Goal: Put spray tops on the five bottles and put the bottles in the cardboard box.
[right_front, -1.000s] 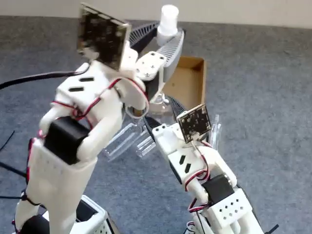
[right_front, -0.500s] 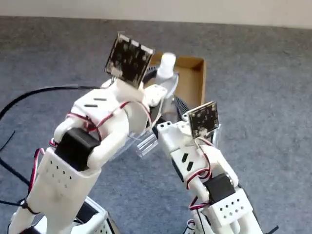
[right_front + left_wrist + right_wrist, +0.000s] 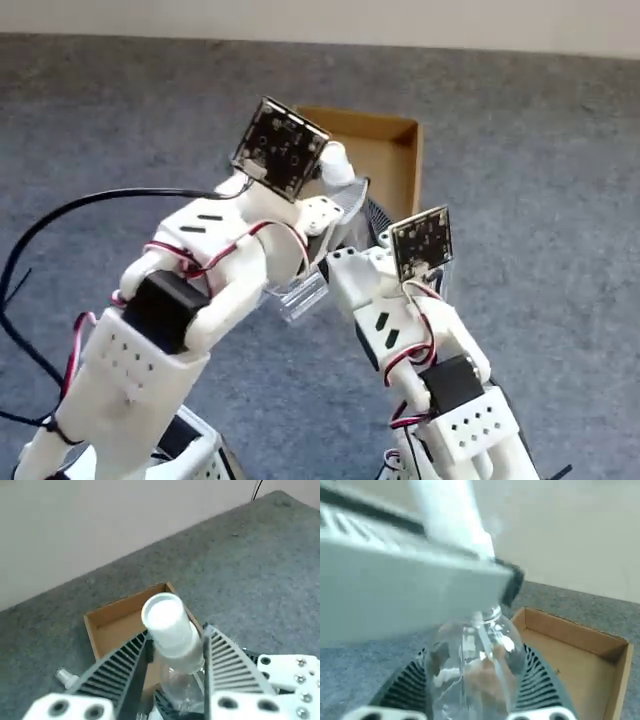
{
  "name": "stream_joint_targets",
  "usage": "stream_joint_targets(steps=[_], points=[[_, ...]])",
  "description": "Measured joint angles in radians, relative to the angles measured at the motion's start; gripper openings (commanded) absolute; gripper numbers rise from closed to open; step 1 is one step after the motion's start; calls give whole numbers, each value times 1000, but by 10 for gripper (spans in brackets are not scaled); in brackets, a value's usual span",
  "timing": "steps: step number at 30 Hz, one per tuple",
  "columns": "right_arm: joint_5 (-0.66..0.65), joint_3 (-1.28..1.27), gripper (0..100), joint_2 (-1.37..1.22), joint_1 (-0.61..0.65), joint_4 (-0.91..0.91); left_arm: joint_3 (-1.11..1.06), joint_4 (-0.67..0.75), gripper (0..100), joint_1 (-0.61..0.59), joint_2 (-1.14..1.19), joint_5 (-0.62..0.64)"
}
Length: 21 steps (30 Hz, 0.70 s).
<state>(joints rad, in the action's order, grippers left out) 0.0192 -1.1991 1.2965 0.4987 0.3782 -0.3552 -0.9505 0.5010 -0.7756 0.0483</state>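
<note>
My left gripper is opening around a white spray top, seen in the high view as the spray top in front of the cardboard box. Directly under it stands a clear bottle, upright and held by my right gripper, which is shut on the bottle. The top sits tilted at the bottle's neck; whether it is seated I cannot tell. The left gripper's fingers cross just above the bottle. The open box lies behind.
More clear bottles lie on the grey carpet between the two arms, and another bottle stands beside the right arm. A loose spray top lies on the carpet beside the box.
The left arm has come down, bringing the spray top from high above the box onto the bottle's neck. The right arm has barely shifted.
</note>
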Motion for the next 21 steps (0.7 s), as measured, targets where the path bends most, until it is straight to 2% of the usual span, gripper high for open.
stream_joint_targets(steps=[6, 8, 12, 21], points=[[0, 0, 4, 0, 0, 0, 184, -75, 149, 0, 0, -9], [0, 0, 4, 0, 0, 0, 224, -78, 118, 0, -2, -9], [0, 0, 4, 0, 0, 0, 236, -78, 55, 0, 31, -32], [0, -3, 4, -3, 0, 2, 242, -75, 53, -2, 166, -71]])
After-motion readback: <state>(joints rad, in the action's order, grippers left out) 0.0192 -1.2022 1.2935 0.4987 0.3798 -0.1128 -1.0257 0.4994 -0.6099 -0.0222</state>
